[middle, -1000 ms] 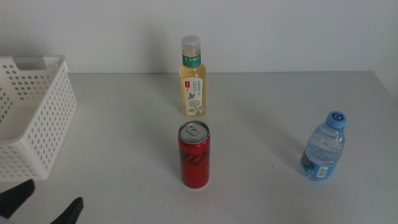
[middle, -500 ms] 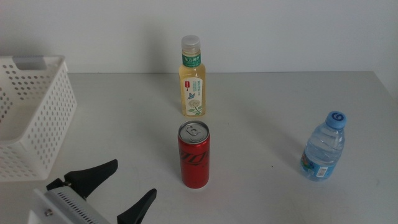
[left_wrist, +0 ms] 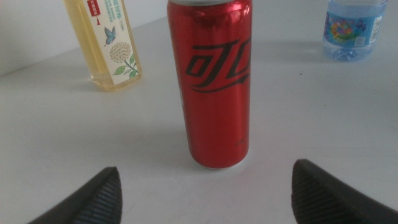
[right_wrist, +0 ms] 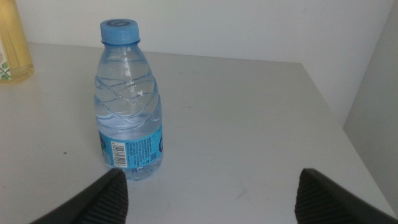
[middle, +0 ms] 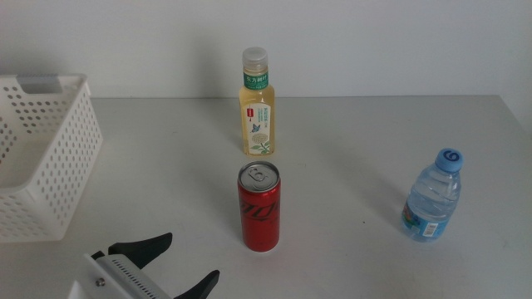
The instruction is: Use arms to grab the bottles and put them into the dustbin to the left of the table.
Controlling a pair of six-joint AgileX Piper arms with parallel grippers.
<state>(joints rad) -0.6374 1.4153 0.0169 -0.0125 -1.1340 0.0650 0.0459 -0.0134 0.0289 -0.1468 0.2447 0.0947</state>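
Upright, red can [left_wrist: 214,81] stands near wide-spread left tool [left_wrist: 205,193].

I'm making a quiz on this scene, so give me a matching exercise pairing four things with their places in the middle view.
Things:
1. slim red soda can
2. pale-yellow tea bottle
3. small clear water bottle with blue cap
4. white perforated plastic basket

Places:
A. right side of the table
B. left edge
C. centre, nearest the open left gripper
D. centre, far back

Pairs: 1-C, 2-D, 3-A, 4-B

glossy metal can [left_wrist: 214,81]; clear plastic bottle [right_wrist: 129,99]; matt table [middle: 349,141].
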